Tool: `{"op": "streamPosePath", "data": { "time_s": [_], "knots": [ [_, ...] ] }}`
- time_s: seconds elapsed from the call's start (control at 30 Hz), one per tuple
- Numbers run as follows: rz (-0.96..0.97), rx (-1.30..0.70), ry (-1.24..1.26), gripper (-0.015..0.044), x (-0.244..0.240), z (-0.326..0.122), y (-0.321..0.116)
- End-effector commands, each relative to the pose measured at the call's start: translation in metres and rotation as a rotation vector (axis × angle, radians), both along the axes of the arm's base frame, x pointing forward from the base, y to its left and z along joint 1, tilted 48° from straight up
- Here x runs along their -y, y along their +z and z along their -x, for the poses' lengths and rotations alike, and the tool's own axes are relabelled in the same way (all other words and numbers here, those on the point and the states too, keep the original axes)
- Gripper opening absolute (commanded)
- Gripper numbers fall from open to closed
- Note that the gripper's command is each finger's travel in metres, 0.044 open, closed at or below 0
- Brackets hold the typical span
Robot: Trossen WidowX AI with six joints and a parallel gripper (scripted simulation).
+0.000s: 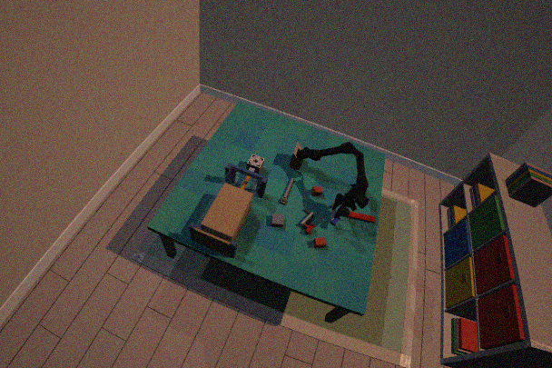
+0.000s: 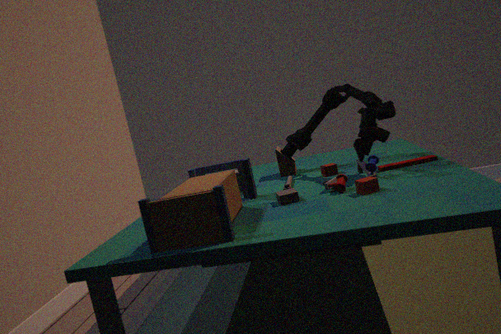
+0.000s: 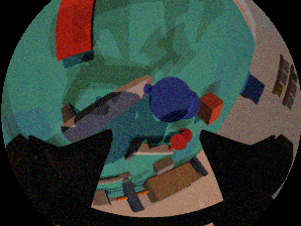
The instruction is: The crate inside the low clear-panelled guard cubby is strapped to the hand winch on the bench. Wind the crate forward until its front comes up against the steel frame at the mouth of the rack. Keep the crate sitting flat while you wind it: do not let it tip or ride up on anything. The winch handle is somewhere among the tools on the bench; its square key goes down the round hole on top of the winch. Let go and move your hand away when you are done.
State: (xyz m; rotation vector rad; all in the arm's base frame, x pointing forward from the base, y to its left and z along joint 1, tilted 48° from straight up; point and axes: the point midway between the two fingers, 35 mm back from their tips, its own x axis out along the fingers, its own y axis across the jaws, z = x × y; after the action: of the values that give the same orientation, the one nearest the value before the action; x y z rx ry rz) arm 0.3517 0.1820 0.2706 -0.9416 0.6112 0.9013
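Note:
My gripper (image 1: 336, 214) (image 2: 362, 165) (image 3: 157, 135) is open and empty, pointing down low over a blue-knobbed tool. Its round blue knob (image 1: 335, 221) (image 2: 372, 163) (image 3: 170, 99) and grey shaft (image 3: 106, 113) lie just ahead of the fingers in the wrist view. A tool with a red knob (image 1: 309, 229) (image 2: 340, 183) (image 3: 179, 142) lies nearby. A long grey tool (image 1: 287, 191) (image 2: 289, 182) lies nearer the winch. The pale winch (image 1: 256, 162) stands beyond the dark steel frame (image 1: 245, 170) (image 2: 249, 181). An orange strap (image 1: 245, 182) runs to the tan crate (image 1: 228, 208) (image 2: 202, 183) (image 3: 173, 182), which looks flat, behind the frame.
A red bar (image 1: 361, 217) (image 2: 408, 162) (image 3: 76, 25) lies beside the gripper. Red blocks (image 1: 317, 191) (image 1: 320, 242) (image 2: 329, 170) (image 2: 367, 185) (image 3: 211, 108) and a grey block (image 1: 277, 220) (image 2: 287, 196) (image 3: 163, 165) sit around the tools.

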Motion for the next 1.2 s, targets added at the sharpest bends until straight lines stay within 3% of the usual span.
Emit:
{"op": "streamPosePath", "data": {
  "time_s": [0.0, 0.27, 0.6, 1.17],
  "knots": [
    [0.133, 0.004, 0.478, 0.044, 0.03, -0.029, -0.052],
    [0.122, 0.1, 0.82, 0.044, 0.059, -0.044, -0.087],
    [0.048, 0.381, 1.146, 0.044, 0.098, -0.06, -0.119],
    [0.042, 0.413, 1.166, 0.044, 0.101, -0.061, -0.121]
  ]
}}
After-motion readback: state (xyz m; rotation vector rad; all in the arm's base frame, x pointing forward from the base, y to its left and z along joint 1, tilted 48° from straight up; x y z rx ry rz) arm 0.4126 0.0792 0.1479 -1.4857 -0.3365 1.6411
